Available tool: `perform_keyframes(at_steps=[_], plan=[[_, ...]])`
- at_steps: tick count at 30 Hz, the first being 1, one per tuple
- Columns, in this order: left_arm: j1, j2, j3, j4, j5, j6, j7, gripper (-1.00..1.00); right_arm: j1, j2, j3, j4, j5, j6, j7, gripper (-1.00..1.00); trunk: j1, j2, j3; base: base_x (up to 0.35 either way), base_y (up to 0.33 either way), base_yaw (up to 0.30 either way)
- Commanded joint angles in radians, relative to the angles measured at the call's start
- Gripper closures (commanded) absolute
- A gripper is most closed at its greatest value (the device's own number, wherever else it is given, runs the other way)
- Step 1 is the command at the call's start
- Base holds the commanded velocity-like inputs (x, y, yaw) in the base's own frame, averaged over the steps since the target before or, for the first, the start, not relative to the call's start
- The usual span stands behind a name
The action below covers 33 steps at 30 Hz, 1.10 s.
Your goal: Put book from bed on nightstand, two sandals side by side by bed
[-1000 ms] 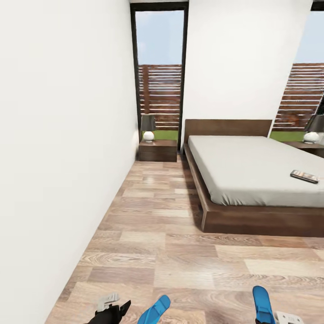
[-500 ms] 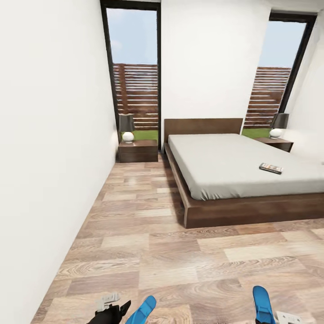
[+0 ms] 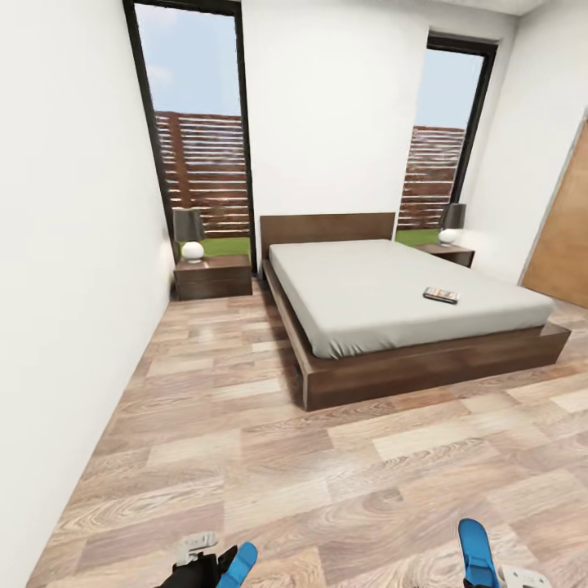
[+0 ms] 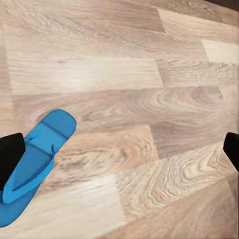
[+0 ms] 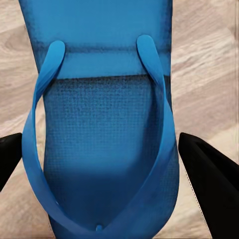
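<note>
Head view: we face a bedroom with white walls and a wood floor (image 3: 269, 457). The bed (image 3: 392, 294) stands ahead against the far wall, and the book (image 3: 441, 295) lies on its mattress toward the right side. A nightstand (image 3: 214, 276) with a lamp (image 3: 189, 234) sits left of the bed, another nightstand (image 3: 449, 254) right of it. At the bottom edge, our left pincer (image 3: 200, 563) is open and empty; one blue sandal (image 3: 238, 565) lies on the floor below it. Our right pincer (image 5: 119, 169) has its fingers spread to either side of the other sandal (image 5: 102, 124); a firm grip is not clear.
</note>
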Motion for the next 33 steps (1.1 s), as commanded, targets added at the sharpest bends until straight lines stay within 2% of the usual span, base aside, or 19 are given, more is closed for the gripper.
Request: perform_keyframes(at_steps=[1, 33], plan=[[0.0, 0.001, -0.008, 0.001, 0.008, -0.005, -0.001, -1.0, -0.001, 0.0, -0.007, 0.002, -0.006, -0.003, 0.007, 1.0, 0.0, 0.0, -0.001, 0.0, 0.0, -0.3], [-0.001, 0.001, -0.007, 0.001, 0.008, -0.005, -0.001, -1.0, -0.001, 0.001, -0.007, 0.003, -0.006, -0.003, 0.007, 1.0, 0.0, 0.0, -0.001, 0.0, 0.0, -0.3]])
